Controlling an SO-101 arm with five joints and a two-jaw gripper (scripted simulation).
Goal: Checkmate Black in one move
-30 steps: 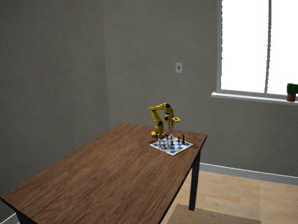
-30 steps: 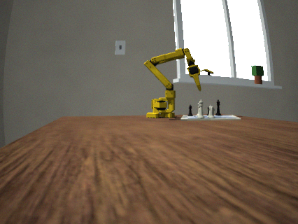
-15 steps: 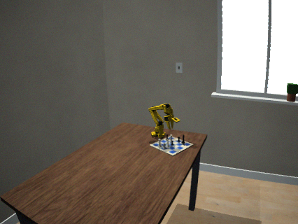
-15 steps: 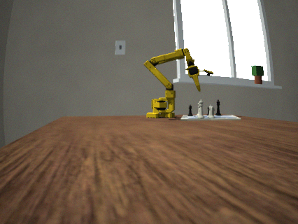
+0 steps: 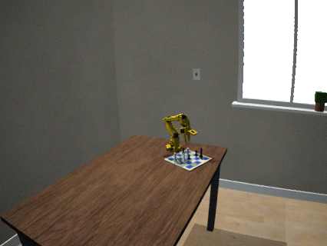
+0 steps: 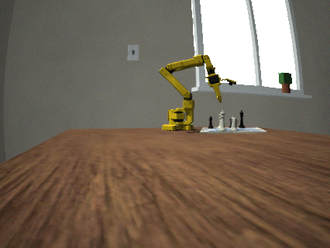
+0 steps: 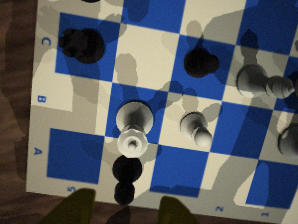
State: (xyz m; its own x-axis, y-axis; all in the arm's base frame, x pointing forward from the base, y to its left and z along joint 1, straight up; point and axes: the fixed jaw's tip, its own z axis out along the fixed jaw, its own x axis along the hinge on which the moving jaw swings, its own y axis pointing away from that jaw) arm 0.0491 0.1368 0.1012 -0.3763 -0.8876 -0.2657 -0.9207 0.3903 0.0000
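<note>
A dark, streaky wooden table [image 5: 115,192] stands in a grey-walled room with a bright window [image 5: 284,50] and a pale plank floor. Near its far corner lies a flat blue-and-cream chessboard [image 7: 75,155] with matte black and white turned pieces. The tall white piece [image 7: 133,125] stands upright in row B. The yellow hand [image 6: 219,98] hovers above it, wide open, empty.

Matt wood-grain table [image 5: 115,184]; smooth, matt board [image 7: 80,155].
</note>
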